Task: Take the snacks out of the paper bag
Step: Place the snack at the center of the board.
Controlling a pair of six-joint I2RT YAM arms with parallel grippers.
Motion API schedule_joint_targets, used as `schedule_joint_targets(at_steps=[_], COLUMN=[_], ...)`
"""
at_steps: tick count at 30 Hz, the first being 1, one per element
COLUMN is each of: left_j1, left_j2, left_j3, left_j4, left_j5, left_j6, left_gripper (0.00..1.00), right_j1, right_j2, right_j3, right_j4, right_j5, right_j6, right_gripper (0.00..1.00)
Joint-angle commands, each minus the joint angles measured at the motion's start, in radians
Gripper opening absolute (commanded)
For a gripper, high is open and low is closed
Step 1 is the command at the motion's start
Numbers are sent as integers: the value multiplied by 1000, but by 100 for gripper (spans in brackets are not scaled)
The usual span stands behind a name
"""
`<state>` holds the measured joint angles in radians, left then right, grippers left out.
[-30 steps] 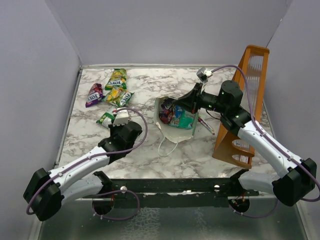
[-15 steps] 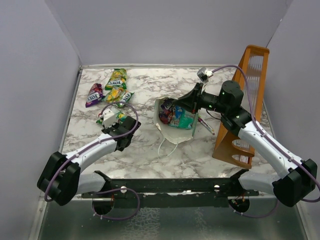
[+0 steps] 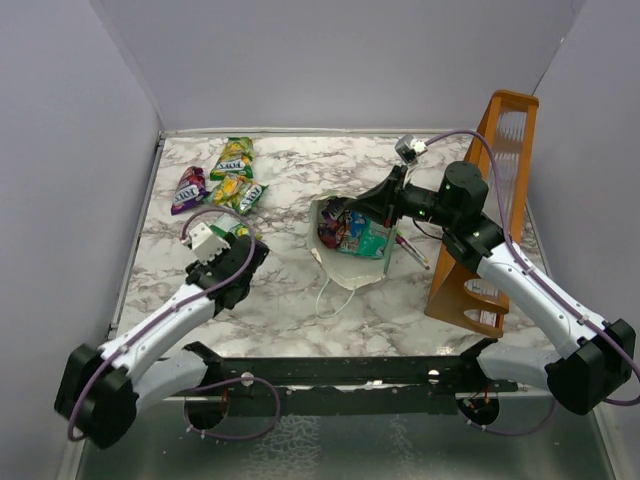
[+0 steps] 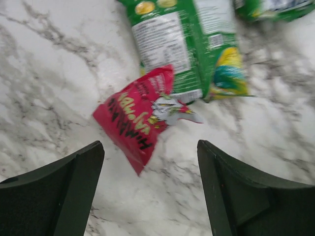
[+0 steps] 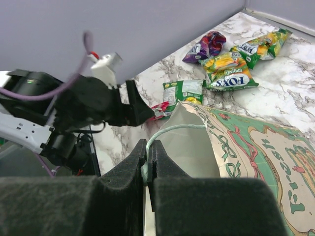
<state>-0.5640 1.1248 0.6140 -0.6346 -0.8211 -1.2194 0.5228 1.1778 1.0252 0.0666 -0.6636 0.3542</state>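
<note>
The mint-green paper bag [image 3: 352,268] lies tipped near the table's middle, mouth toward the camera, with several snacks [image 3: 350,232] still inside. My right gripper [image 3: 365,210] is shut on its thin loop handle [image 5: 172,130], holding the bag [image 5: 246,147] open. My left gripper [image 4: 150,147] stands open just above the marble. A red packet [image 4: 140,120] lies loose in front of its fingers, overlapping a green packet [image 4: 172,44]. More snacks, green-yellow [image 3: 232,158] and purple [image 3: 188,188], lie at the back left.
A tall orange-brown wooden rack [image 3: 490,200] stands at the right edge beside my right arm. Thin pens [image 3: 410,248] lie between the bag and the rack. Grey walls close the table on three sides.
My left gripper has opened and the red packet now lies on the marble. The left arm has come down a little and its wrist has turned. The right arm has not moved.
</note>
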Motion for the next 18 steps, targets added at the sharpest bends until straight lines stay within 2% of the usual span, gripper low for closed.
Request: schedule_joint_targets(at_steps=[1,6,9,12,18], left_j1=[3,4,4,4,4], left_j2=[-325,-687,-791,-789,-606], left_j3=[-47,-177,-231,-231,-122], left_j4=[217,558,733,837,960], left_j5=[164,367,491,626,972], left_j6=[231,440,507,555,606], left_gripper=[83,86,86,85,76], right_j1=[6,6,6,6,6], right_j2=[-21,-19,-16,-11,-13], right_j3=[-10,-16,-15,-10,-10], right_j4=[0,12,17,16,16], right_j5=[3,-1,-6,-11,-6], right_j6=[-11,-2,1,4,6], right_gripper=[1,1,1,1,1])
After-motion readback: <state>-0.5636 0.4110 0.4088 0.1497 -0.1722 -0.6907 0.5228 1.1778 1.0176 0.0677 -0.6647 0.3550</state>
